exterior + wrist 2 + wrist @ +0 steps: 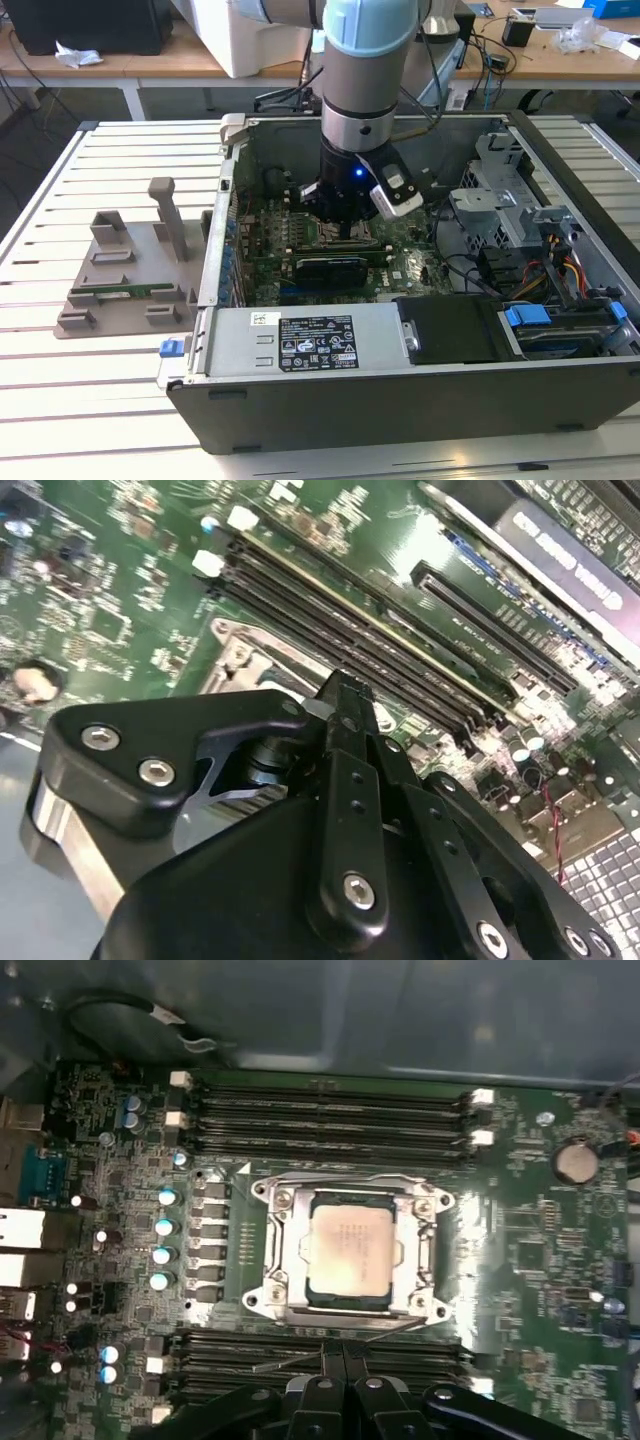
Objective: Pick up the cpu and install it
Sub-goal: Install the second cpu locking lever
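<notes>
An open computer case (400,400) lies on a white slatted table (100,400), with desks behind. The arm reaches straight down into the case, over the motherboard (520,1250). The gripper (343,1360) has its fingers (345,705) pressed together, holding nothing. The cpu (350,1250) sits in its socket frame (275,1250), just beside the fingertips.

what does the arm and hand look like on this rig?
The arm has a pale blue cap over a silver-grey wrist segment, a small blue light and a white-and-black module on its side. The hand is matte black with linkage fingers held by silver screws.
</notes>
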You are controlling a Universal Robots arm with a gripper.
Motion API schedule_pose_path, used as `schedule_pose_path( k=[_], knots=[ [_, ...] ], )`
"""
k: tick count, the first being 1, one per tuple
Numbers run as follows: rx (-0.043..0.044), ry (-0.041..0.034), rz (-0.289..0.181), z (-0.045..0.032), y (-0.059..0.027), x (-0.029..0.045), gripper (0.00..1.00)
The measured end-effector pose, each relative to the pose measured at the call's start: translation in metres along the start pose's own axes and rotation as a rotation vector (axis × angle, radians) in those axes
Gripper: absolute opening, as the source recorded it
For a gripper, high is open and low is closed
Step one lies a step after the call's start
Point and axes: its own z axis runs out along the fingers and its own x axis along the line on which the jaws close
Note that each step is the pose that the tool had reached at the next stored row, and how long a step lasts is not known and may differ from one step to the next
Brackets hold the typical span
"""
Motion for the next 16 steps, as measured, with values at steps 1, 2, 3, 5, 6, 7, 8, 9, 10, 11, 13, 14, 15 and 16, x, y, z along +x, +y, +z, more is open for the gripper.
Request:
schedule_pose_path(
  k=[1, 2, 3, 5, 6, 7, 8, 9, 10, 11, 13, 14, 15, 16],
  knots=[
    [0.0, 0.0, -0.001, 0.0017, -0.0001, 0.002, 0.11],
    [-0.0001, 0.0002, -0.002, 0.0049, -0.0002, 0.0054, 0.11],
    [-0.0001, 0.001, -0.009, 0.0095, -0.0009, 0.009, 0.11],
    [-0.0021, 0.0027, -0.026, 0.0148, -0.0011, 0.0159, 0.11],
    [-0.0038, 0.0031, -0.031, 0.0163, -0.001, 0.0201, 0.11],
    [-0.005, 0.0035, -0.036, 0.0174, -0.0009, 0.0223, 0.11],
    [-0.0055, 0.004, -0.042, 0.018, -0.001, 0.0232, 0.11],
    [-0.0062, 0.0048, -0.049, 0.0188, -0.001, 0.0246, 0.11],
    [-0.0065, 0.0053, -0.053, 0.0193, -0.001, 0.0257, 0.11],
    [-0.0071, 0.0057, -0.059, 0.0199, -0.001, 0.0275, 0.11],
    [-0.0077, 0.0062, -0.063, 0.0212, 0.0008, 0.0323, 0.11],
    [-0.008, 0.0061, -0.063, 0.0215, 0.0016, 0.0342, 0.11],
    [-0.0081, 0.0062, -0.064, 0.0218, 0.0025, 0.036, 0.11],
    [-0.0083, 0.0062, -0.064, 0.0223, 0.0037, 0.0383, 0.11]
  ],
)
